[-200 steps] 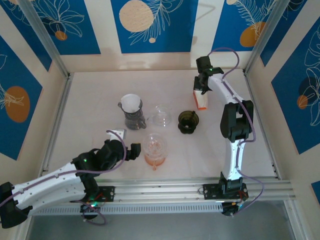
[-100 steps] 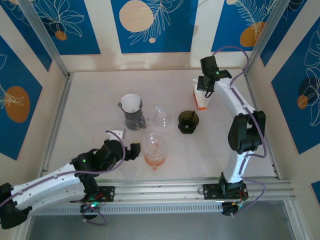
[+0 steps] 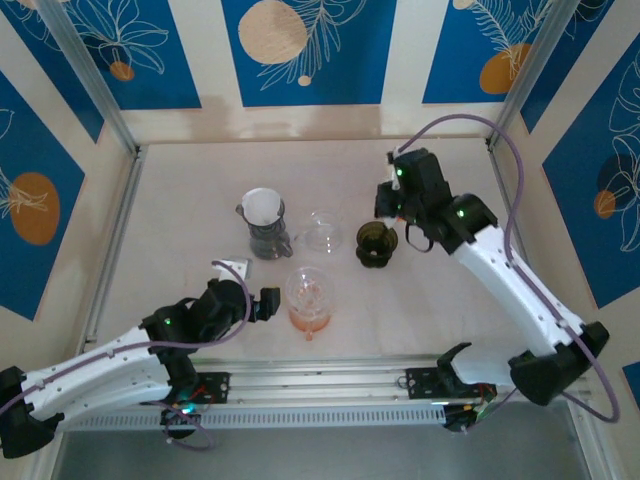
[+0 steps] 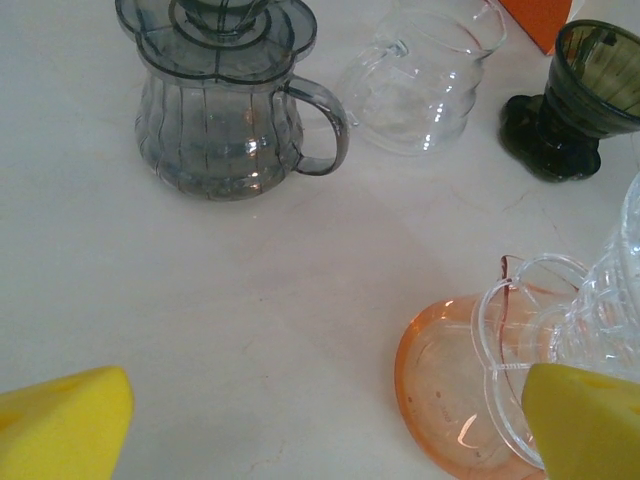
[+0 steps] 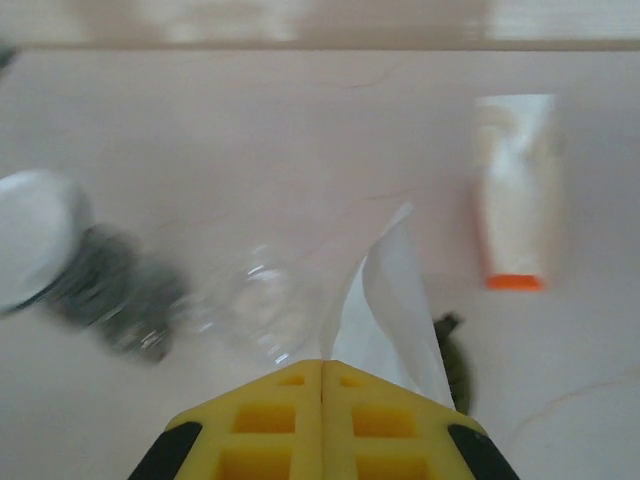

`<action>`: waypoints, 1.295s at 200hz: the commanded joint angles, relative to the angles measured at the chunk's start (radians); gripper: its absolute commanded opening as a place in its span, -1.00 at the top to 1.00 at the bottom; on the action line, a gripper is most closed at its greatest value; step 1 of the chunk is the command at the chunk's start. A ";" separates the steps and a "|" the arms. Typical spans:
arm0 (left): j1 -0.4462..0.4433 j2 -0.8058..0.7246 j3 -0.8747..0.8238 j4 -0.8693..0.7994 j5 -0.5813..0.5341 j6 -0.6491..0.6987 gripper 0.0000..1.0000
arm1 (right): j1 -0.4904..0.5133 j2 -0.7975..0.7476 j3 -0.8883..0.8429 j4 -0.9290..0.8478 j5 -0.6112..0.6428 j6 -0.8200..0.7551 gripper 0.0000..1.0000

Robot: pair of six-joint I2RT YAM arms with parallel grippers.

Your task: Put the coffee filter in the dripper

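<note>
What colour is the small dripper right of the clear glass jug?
The dripper is a dark, translucent olive green, clearest in the left wrist view.

Robot test cell in a laboratory: a pale worktop point(image 3: 180, 190) walled by blue leaf-print panels point(image 3: 150, 50) on aluminium posts point(image 3: 95, 85), with a left arm point(image 3: 110, 365) and a right arm point(image 3: 510, 280) bolted to a slotted rail point(image 3: 330, 382).

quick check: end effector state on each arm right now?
Left end effector: open, holding nothing.
Right end effector: closed, holding the coffee filter.
</note>
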 commanded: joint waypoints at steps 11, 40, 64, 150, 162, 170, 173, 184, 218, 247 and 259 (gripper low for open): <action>0.006 -0.013 0.041 -0.042 -0.004 0.028 -0.99 | 0.172 -0.040 0.079 -0.244 -0.149 -0.011 1.00; 0.005 -0.011 0.052 -0.052 -0.003 0.042 -0.99 | 0.282 -0.019 0.151 -0.416 -0.278 0.020 1.00; 0.008 -0.011 0.061 -0.060 -0.008 0.050 -0.99 | 0.332 0.034 0.233 -0.534 -0.332 0.038 1.00; 0.007 -0.026 0.087 -0.087 0.022 0.065 -0.99 | 0.385 0.373 0.546 -0.738 -0.356 -0.011 1.00; 0.007 -0.039 0.089 -0.095 0.025 0.065 -0.99 | 0.391 0.414 0.576 -0.738 -0.359 -0.020 1.00; 0.007 -0.049 0.088 -0.097 0.027 0.065 -0.99 | 0.394 0.440 0.594 -0.737 -0.357 -0.025 1.00; 0.008 -0.053 0.088 -0.099 0.028 0.065 -0.99 | 0.395 0.450 0.599 -0.737 -0.356 -0.027 1.00; 0.008 -0.067 0.088 -0.103 0.031 0.066 -0.99 | 0.396 0.485 0.619 -0.738 -0.348 -0.032 1.00; 0.007 -0.091 0.098 -0.117 0.046 0.073 -0.99 | 0.394 0.585 0.666 -0.714 -0.330 -0.052 1.00; 0.008 -0.097 0.099 -0.126 0.061 0.071 -0.99 | 0.398 0.635 0.666 -0.648 -0.365 -0.058 1.00; 0.008 -0.100 0.095 -0.126 0.067 0.068 -0.99 | 0.397 0.641 0.641 -0.613 -0.367 -0.058 1.00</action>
